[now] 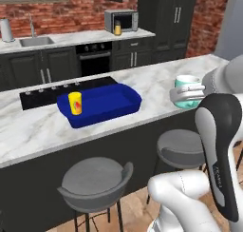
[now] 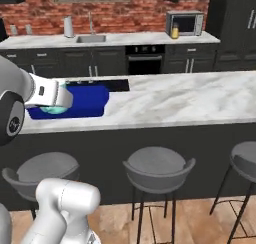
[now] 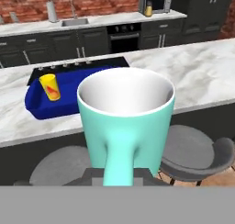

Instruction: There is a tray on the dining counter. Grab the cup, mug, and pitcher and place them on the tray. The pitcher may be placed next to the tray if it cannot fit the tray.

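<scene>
here the arm bends up from the base, its dark elbow nearest the camera in the left base view, and reaches forward over the stools (image 1: 182, 148) toward the desk (image 1: 156, 88). the pincer (image 1: 187, 95) is pinched on the mug (image 3: 126, 122), holding it by its loop handle; in the hand view the handle runs straight down to the finger tips and the mug sits upright with its mouth toward the top. the mug is light teal outside and white inside. it hangs in the air at the near edge of the desk, to the right of the tray (image 1: 130, 105) in the left base view and apart from it.

farther on, the deep blue tray lies flat on the marble desk. the yellow cup (image 1: 75, 103) with its red-orange mark stands upright inside the tray, at its left end. behind the tray a dark cooktop (image 1: 42, 95) is set into the desk.

against the brick wall, a microwave (image 1: 121, 21) stands on the far desk.
</scene>
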Available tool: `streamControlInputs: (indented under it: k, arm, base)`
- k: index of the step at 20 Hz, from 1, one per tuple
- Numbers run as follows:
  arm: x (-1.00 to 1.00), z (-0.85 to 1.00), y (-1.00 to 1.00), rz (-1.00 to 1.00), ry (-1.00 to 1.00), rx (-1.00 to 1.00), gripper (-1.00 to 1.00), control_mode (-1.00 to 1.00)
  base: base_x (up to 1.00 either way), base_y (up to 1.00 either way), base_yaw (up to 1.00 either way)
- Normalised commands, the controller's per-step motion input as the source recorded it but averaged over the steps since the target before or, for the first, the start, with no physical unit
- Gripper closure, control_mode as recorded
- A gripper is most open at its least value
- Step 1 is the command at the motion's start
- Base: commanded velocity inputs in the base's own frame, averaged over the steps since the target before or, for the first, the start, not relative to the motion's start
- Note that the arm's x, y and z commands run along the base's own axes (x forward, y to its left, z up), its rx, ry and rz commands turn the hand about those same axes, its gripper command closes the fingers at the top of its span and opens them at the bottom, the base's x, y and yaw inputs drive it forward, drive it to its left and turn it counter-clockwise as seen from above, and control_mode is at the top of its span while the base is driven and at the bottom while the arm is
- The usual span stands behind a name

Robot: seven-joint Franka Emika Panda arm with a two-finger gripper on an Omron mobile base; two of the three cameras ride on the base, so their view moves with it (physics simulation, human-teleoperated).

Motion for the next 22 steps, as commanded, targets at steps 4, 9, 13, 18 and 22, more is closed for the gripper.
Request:
streamControlInputs:
  k: [4, 9, 13, 18, 22]
  arm:
    - [0.0, 0.0, 0.0, 0.0, 0.0, 0.0, 1.0, 1.0]
    - [0.0, 0.0, 0.0, 0.0, 0.0, 0.0, 1.0, 1.0]
    - [0.0, 0.0, 0.0, 0.0, 0.0, 0.0, 1.0, 1.0]
    - [0.0, 0.0, 0.0, 0.0, 0.0, 0.0, 1.0, 1.0]
    - [0.0, 0.0, 0.0, 0.0, 0.0, 0.0, 1.0, 1.0]
  base:
    - [0.48, -0.2, 0.57]
    - [0.47, -0.12, 0.43]
    - [0.42, -0.28, 0.16]
    - [0.39, -0.35, 0.04]
    - [0.64, -0.14, 0.0]
